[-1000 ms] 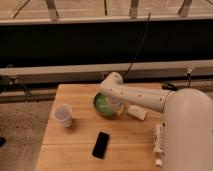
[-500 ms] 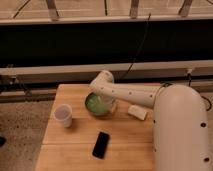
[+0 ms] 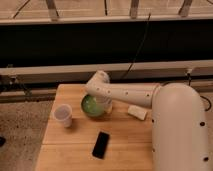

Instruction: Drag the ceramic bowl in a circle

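Note:
The ceramic bowl, glossy green and shallow, sits on the wooden table just left of its middle. My white arm reaches in from the right, bends above the bowl and comes down onto its right rim. The gripper is at that rim, shut on the bowl's edge, and the arm hides the bowl's right side.
A translucent white plastic cup stands just left of the bowl. A black phone lies in front of it. A small white block lies to the right. My white body covers the table's right side. A dark wall runs behind.
The bowl and gripper have slid left together across the table, toward the cup. The arm's bend has swung left with them.

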You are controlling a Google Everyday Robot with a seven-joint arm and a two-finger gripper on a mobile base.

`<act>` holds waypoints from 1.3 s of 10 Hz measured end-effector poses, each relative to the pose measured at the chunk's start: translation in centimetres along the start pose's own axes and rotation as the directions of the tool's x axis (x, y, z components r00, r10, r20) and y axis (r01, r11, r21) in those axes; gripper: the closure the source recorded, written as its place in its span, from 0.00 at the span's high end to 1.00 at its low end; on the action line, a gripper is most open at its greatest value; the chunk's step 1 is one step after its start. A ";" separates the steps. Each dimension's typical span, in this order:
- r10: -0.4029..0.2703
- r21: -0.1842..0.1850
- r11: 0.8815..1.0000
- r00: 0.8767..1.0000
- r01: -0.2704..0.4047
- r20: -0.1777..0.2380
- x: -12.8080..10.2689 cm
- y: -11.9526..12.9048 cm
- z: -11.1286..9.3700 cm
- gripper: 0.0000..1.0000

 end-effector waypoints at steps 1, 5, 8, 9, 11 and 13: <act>-0.017 0.000 1.000 1.000 0.017 -0.002 -0.8 0.0 -0.3 0.01; -0.075 -0.003 0.997 0.997 0.075 -0.003 -2.0 -1.4 -1.0 0.01; -0.085 -0.008 0.996 0.996 0.085 0.001 -2.4 -1.0 -1.4 0.01; -0.092 -0.010 0.996 0.996 0.092 0.004 -2.5 -1.2 -1.4 0.01; -0.108 -0.011 0.994 0.994 0.109 0.003 -2.8 -1.4 -1.5 0.01; -0.119 -0.013 0.993 0.993 0.119 0.006 -3.1 -1.4 -1.7 0.01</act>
